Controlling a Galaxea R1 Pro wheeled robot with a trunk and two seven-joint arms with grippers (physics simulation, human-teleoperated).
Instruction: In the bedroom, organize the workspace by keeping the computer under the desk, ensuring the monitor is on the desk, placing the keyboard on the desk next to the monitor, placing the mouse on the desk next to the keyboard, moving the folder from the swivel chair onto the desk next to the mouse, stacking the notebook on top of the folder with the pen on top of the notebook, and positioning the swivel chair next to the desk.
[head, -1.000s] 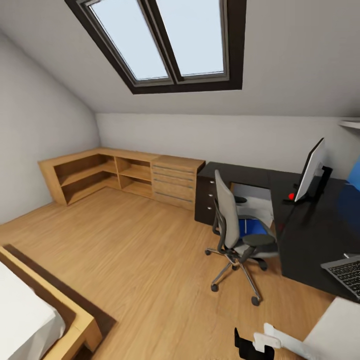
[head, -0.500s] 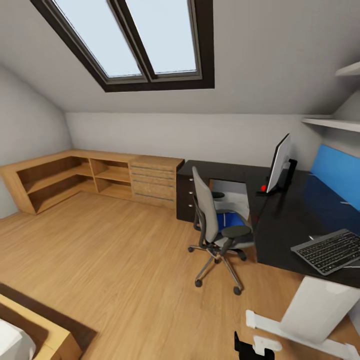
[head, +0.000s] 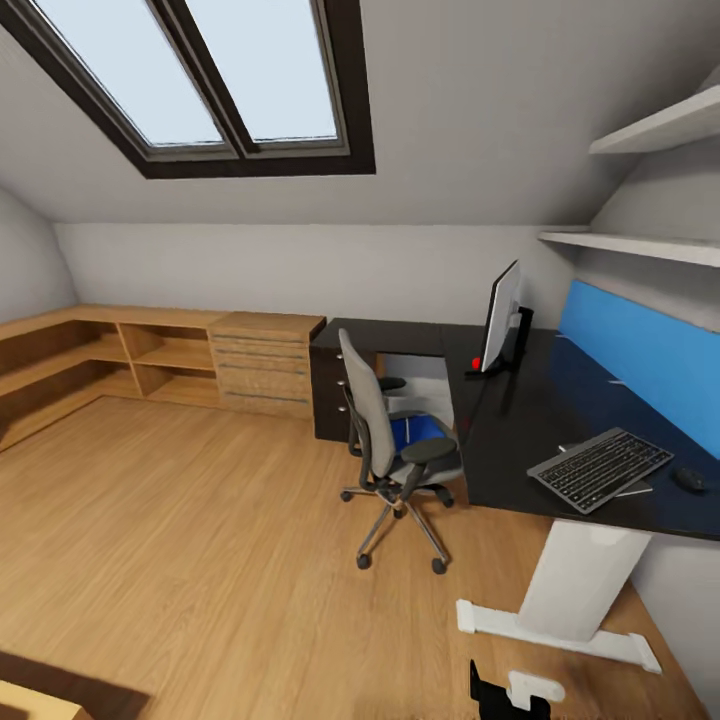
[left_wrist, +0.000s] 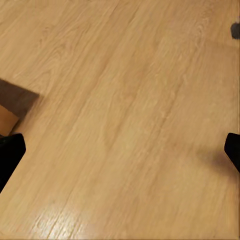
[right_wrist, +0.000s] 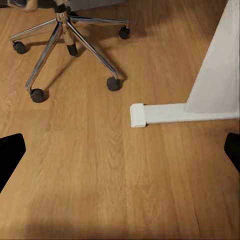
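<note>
Camera panned right since earlier frame; bed almost gone from head view, mouse (head: 688, 478) now visible. Left to right: swivel chair (head: 392, 452) with blue folder (head: 412, 430) on seat, monitor (head: 499, 318) on counter (head: 520, 430), keyboard (head: 599, 468), mouse beside it. Left tool (left_wrist: 120, 155), right tool (right_wrist: 120, 150): both spread wide, empty, over floor.

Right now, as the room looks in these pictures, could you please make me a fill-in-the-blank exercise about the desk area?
1. The keyboard lies on the ____.
2. The blue folder rests on the seat of the ____.
3. The monitor stands ____ from the robot than the keyboard.
4. The mouse lies beside the ____.

Missing words: desk; chair; farther; keyboard
</note>
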